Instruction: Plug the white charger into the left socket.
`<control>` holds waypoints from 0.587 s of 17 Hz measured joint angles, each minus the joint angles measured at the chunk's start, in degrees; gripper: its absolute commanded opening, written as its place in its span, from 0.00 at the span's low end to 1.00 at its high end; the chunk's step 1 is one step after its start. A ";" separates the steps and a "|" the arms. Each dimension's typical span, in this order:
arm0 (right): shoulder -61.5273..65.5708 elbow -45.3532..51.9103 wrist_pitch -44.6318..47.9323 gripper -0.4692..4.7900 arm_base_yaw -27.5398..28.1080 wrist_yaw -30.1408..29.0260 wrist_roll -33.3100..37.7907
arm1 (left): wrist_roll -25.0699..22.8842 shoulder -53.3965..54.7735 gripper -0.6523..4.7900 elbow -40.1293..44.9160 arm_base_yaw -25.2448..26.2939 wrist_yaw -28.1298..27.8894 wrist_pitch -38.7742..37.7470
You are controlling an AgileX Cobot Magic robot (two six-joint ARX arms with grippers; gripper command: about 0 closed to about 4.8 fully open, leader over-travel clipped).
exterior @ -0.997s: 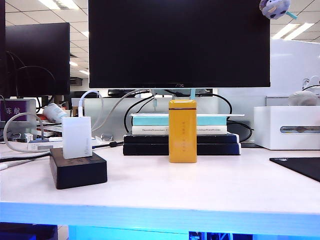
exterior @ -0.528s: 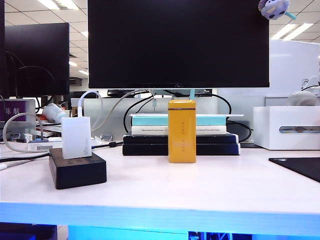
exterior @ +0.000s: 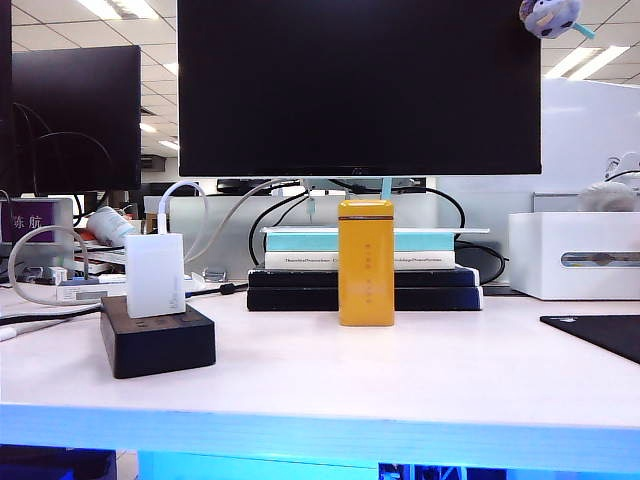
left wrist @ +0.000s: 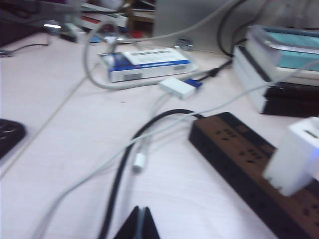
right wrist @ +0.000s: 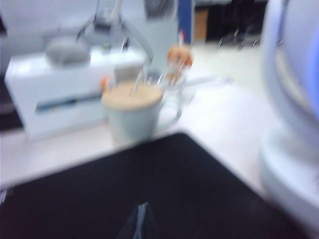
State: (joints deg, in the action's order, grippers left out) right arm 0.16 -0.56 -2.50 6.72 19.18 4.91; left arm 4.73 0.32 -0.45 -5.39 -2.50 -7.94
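Note:
The white charger (exterior: 154,275) stands upright on top of the black power strip (exterior: 160,345) at the table's left, its thin white cable looping up behind it. From the left wrist the white charger (left wrist: 299,154) rises from the power strip (left wrist: 234,149), with bare plug holes beside it toward the strip's corded end. It covers the socket under it, and I cannot tell whether that is the left socket. My left gripper (left wrist: 141,211) is shut and empty over the table, short of the strip. My right gripper (right wrist: 142,206) is shut and empty above a black mat (right wrist: 149,184). Neither arm shows in the exterior view.
A yellow tin (exterior: 365,262) stands mid-table before stacked books (exterior: 300,285) and a monitor (exterior: 358,85). A white box (exterior: 575,255) and the black mat (exterior: 600,335) lie right. Loose cables (left wrist: 124,164) and a blue-white carton (left wrist: 144,62) lie near the strip. A mug (right wrist: 134,114) stands beyond the mat.

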 measured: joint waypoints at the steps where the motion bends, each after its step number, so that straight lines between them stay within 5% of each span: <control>1: 0.00 0.00 -2.14 0.09 -0.02 -3.02 0.00 | 0.00 0.00 0.12 -0.02 -0.52 0.13 0.02; 5: 0.02 0.00 -7.30 0.09 -0.33 -15.72 -0.02 | 0.00 0.00 0.12 0.00 -0.57 0.15 0.02; 10: 0.02 0.00 -7.41 0.09 -0.31 -17.53 0.00 | 0.00 0.00 0.12 0.00 -0.57 0.17 0.02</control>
State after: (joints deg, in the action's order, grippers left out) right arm 0.19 -0.56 -9.91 6.42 1.65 4.91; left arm 4.73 0.32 -0.45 -5.96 -2.33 -7.92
